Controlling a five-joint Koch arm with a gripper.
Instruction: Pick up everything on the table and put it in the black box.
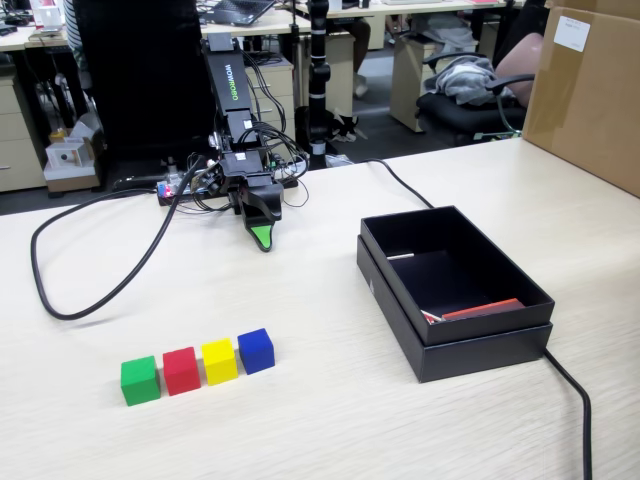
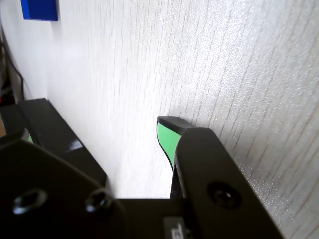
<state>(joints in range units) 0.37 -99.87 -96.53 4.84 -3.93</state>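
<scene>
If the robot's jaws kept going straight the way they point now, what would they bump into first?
Probably the bare table. The gripper tilts down with its tip just above it. The blue cube lies farther along.

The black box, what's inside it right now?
In the fixed view the black box holds none of the cubes. A thin red strip lies along its near wall, and a small pale mark shows on the far left wall. The near wall hides the floor just behind it.

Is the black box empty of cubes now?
Yes. The black box holds no cube; the four cubes stand in a row on the table.
</scene>
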